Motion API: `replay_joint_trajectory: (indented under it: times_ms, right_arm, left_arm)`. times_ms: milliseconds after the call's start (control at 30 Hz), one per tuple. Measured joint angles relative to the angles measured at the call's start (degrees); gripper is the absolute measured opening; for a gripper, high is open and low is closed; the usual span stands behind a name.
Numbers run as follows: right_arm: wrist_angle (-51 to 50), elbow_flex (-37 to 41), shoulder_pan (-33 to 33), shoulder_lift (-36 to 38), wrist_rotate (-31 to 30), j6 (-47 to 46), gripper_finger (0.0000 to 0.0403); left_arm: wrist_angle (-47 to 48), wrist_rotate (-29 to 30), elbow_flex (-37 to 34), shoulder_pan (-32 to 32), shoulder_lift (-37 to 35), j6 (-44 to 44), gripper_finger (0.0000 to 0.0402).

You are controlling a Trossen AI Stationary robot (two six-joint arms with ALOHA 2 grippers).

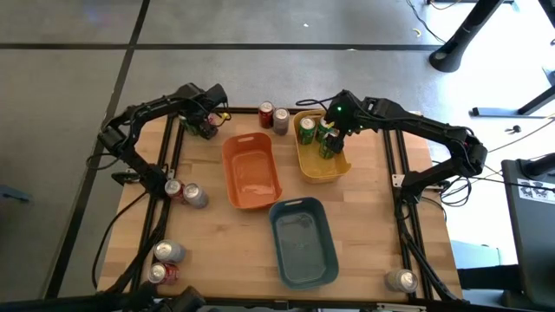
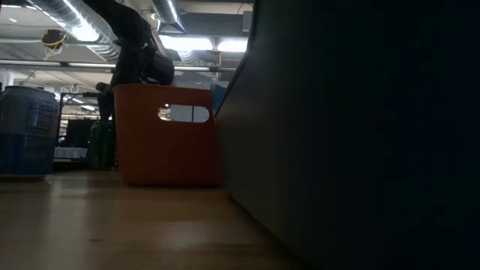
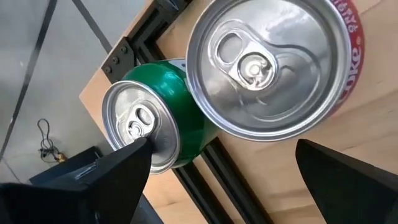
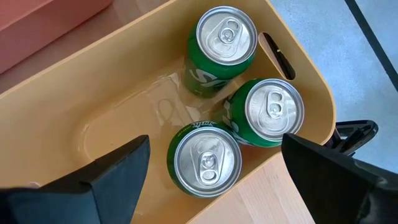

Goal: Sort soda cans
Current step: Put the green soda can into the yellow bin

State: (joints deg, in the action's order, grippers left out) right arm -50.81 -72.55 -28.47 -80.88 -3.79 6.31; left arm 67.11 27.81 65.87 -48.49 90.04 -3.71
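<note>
A wooden table (image 1: 364,199) seen from above holds three plastic bins near its middle: a blue-grey bin (image 1: 303,243) nearest the front edge, an orange bin (image 1: 252,171) behind it, and a yellow bin (image 1: 323,165) to the orange one's right. Two dark arms reach in from the sides.

The right gripper (image 4: 208,180) hangs over the yellow bin with its fingers spread wide, holding nothing. Below it three green cans (image 4: 226,37) stand upright inside the bin, clustered close together.

The left gripper (image 3: 217,180) hovers at the table's back left corner, fingers also spread apart and empty. Beneath it stand a red can (image 3: 277,62) and a green can (image 3: 155,121), side by side at the table edge.

Other cans sit loose on the table: two at the back edge (image 1: 273,118), two at the left edge (image 1: 185,192), two at the front left corner (image 1: 165,262), and one at the front right corner (image 1: 401,279).
</note>
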Motion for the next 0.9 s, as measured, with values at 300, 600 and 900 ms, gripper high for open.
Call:
replay_joint_trajectory:
  times_ms: [300,600,900]
  right_arm:
    - [-0.1,0.0,0.0,0.0,0.0,0.0,0.0363]
    - [-0.2,0.0,0.0,0.0,1.9,0.0,0.0363]
    - [-0.3,0.0,0.0,0.0,1.9,0.0,0.0363]
  left_arm:
    - [5.0,2.9,4.2,1.6,-0.1,6.5,0.0382]
    - [3.6,5.6,5.7,-1.3,-0.2,8.4,0.0382]
    - [3.7,5.8,5.7,-2.0,2.2,12.0,0.0382]
